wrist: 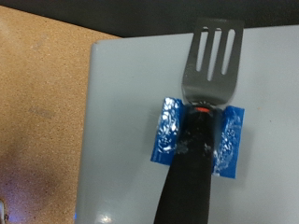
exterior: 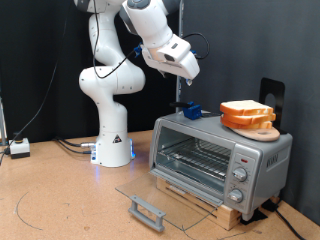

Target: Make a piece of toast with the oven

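- The brown cork-like bench (exterior: 50, 195) is spreading across the lower half of the exterior view, carrying everything else.
- The white jointed Franka arm (exterior: 112, 80) is standing at centre left of the exterior view, arching up out of the top edge and bending down to the right, its wrist tilting towards the oven top.
- The small boxy silver-grey toaster oven (exterior: 215, 155) is sitting at lower right on a pale wooden base, its glass door (exterior: 160, 200) hanging fully open and lying flat near the bench; the wire rack inside is looking bare.
- The stack of cream bread slices with orange-brown crust (exterior: 247, 113) is resting on the oven roof at the exterior view's right; I cannot pick out the single piece of toast from it, so by my judgement only the door opening is done and no bread is loaded.
- The gripper (exterior: 176, 77) is hovering just above the roof's left part, beside the stack.
- In the wrist view a blue holder beneath the open, empty jaws is cradling the black handle of a slotted metal spatula (wrist: 213, 61), whose blade is lying over the grey roof.
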Controlling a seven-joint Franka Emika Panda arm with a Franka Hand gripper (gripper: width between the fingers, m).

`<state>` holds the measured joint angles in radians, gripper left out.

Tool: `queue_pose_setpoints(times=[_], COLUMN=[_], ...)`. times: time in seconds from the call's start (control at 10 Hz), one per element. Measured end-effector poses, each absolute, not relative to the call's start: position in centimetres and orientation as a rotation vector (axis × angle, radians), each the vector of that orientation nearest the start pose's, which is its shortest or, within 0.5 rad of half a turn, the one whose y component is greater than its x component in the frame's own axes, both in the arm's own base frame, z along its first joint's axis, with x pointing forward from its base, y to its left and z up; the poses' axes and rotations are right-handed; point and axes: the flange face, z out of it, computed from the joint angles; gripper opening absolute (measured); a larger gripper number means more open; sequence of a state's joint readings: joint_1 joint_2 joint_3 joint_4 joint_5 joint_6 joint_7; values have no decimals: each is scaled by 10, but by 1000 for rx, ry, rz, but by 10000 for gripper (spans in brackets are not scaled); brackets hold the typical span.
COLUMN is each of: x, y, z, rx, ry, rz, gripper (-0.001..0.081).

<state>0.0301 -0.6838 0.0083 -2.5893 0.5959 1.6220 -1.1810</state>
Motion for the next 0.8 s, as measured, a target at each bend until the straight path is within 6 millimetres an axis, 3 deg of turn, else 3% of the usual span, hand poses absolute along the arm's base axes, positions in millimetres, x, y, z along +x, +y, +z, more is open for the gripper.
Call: queue_pose_setpoints(times=[0.8], x=[303], y=[95], z=[432], rx=[-2178], ry=[-1333], rz=[-71], gripper=[809])
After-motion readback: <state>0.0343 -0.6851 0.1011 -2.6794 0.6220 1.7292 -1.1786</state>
